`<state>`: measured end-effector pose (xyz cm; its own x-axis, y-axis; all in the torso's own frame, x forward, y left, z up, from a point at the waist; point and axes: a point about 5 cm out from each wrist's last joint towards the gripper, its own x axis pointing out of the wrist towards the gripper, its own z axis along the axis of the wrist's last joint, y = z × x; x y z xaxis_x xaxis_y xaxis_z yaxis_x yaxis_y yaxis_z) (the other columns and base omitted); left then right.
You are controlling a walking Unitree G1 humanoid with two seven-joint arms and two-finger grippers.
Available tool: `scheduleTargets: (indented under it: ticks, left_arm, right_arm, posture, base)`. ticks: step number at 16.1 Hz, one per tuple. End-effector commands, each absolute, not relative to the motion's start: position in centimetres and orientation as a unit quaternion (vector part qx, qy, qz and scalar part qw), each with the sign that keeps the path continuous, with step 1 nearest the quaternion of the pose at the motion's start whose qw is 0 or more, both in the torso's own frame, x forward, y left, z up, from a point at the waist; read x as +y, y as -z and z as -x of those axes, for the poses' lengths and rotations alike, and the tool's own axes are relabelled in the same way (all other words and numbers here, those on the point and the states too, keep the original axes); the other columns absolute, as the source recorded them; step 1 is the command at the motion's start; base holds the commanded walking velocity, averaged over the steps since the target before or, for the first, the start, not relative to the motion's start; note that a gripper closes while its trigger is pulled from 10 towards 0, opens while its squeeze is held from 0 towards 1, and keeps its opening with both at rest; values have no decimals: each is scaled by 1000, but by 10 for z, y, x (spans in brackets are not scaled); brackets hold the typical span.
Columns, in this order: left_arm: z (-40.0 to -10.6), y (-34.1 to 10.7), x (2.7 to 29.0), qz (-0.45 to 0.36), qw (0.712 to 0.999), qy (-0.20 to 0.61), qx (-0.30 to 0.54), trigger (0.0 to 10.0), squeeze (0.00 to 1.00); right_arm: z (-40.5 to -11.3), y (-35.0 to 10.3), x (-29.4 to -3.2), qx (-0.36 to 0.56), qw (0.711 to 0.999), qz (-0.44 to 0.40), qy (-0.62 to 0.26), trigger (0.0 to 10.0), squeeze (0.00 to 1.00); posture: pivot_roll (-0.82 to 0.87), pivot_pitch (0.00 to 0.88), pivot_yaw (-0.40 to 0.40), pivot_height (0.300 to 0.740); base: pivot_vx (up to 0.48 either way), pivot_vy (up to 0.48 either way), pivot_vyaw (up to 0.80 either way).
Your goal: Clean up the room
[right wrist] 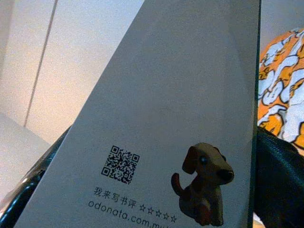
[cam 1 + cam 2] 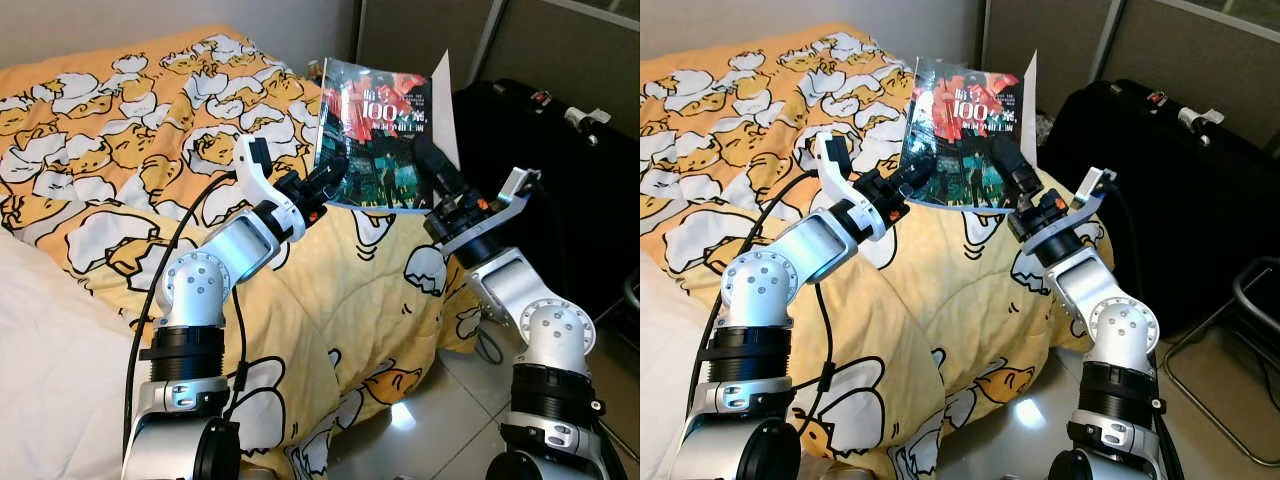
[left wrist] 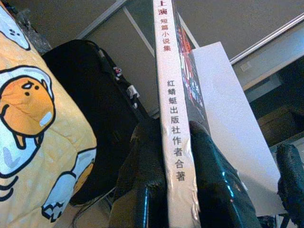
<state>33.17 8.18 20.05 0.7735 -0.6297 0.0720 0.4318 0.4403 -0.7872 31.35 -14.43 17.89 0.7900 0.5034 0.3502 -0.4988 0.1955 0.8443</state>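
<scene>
Right end effector open wide, left end effector alone clamps a book (image 2: pixel 378 135), lifted above the bed (image 2: pixel 120 150) beside a black suitcase (image 2: pixel 560 170). Step in hand: carrying; next, probably the right one moves away while the left holds the book over the bed.

The paperback book with a dark red-and-teal cover (image 2: pixel 378 133) has a glossy sheen in front, a smooth white paper spine and a matt white back. The yellow cartoon-egg print duvet (image 2: pixel 120 130) is soft, matt cloth. The black suitcase (image 2: pixel 1160 180) looks like matt fabric, and the pale floor tiles (image 2: pixel 420 420) shine glossily
</scene>
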Motion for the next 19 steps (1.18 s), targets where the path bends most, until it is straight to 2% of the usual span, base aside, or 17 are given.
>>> scheduleTargets:
  ticks: [1,10,14,19]
  left_arm:
    - [-334,-206,81,419,843,321,106,0,0]
    - [-338,-194,84,393,860,302,119,0,0]
    - [-342,-182,91,442,846,269,130,0,0]
    - [-344,-181,91,456,839,265,131,0,0]
  right_arm:
    - [-310,-184,-141,-1,780,-523,-345,10000,0]
    - [-300,-201,-145,-26,801,-453,-389,10000,0]
    - [-292,-209,-150,-46,810,-420,-406,10000,0]
    - [-295,-214,-156,-60,816,-420,-392,10000,0]
  posture:
    - [26,0,22,740]
    - [25,0,19,740]
    - [23,0,22,740]
    - [24,0,23,740]
  base:
    - [0,0,0]
    - [0,0,0]
    - [0,0,0]
    - [0,0,0]
